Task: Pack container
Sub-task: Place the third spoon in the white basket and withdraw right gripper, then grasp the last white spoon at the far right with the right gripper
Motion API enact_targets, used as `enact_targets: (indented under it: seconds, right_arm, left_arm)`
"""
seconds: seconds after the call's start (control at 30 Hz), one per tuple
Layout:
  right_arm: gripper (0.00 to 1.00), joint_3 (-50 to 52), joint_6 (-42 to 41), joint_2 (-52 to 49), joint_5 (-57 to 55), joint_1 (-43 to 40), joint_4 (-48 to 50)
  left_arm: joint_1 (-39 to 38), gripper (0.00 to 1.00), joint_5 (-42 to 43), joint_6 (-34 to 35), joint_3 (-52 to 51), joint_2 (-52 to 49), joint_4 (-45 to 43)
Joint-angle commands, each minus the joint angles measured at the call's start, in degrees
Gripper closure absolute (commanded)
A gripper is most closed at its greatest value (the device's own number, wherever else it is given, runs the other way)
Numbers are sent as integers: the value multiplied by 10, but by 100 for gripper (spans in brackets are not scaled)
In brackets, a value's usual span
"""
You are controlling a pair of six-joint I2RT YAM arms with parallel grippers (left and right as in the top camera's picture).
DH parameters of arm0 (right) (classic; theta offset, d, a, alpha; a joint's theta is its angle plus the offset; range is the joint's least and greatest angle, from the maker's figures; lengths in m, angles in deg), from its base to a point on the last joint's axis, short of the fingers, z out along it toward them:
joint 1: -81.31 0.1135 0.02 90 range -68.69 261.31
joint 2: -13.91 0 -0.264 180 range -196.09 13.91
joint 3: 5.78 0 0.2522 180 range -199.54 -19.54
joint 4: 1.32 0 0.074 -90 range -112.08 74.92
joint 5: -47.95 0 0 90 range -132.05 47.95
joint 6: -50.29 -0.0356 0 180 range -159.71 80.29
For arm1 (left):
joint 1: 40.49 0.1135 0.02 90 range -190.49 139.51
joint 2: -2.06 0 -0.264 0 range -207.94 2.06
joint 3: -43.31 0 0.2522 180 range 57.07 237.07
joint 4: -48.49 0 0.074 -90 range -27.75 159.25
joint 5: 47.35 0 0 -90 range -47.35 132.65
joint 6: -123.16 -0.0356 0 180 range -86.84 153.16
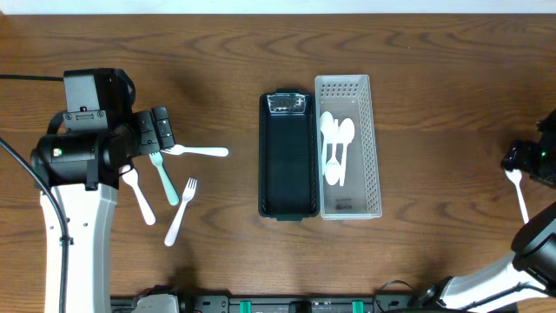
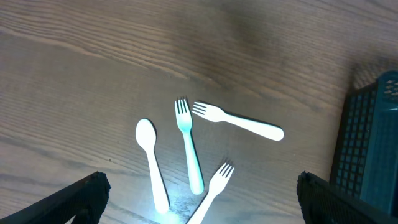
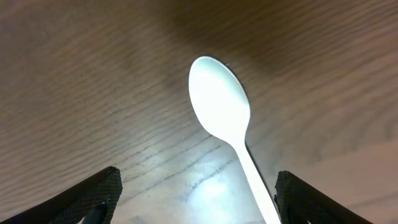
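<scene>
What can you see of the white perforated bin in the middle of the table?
The white perforated bin is a long rectangular box of pale plastic, open on top, its walls pierced by rows of small holes. It stands flat on the wooden table, its long side against the black tray. Inside lie white plastic spoons, about three, overlapping, two bowls toward the far end, one toward the near end.

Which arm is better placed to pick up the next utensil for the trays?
Right. The right claw, open, straddles a lone spoon, seen close between its fingers. The left claw, also open, hangs farther above crowded forks and another spoon.
</scene>
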Motion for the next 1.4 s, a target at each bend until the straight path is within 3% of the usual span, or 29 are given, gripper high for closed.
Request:
enact_targets:
  seconds: [0.0,0.9,0.97,1.1,1.17,1.2,1.37]
  right_arm:
    - [17,1,33,-21,2,-5,2]
    - [20,66,52,-64,-19,-56,58]
    - [23,68,54,-64,-19,-56,58]
    - [42,68,53,-64,-19,-56,57]
    - [62,68,53,-64,-19,-56,57]
    - [67,68,53,-64,-19,-56,57]
    - [84,68,53,-64,-8,-56,57]
  left_arm:
    - [2,2,-4,-1,7,-2,2]
    - [2,2,-4,-1,7,-2,2]
    - [2,2,-4,-1,7,-2,2]
    - [2,2,-4,-1,7,-2,2]
    - [2,2,-4,-1,7,-2,2]
    - [2,2,-4,-1,7,-2,2]
    - [2,2,-4,-1,7,-2,2]
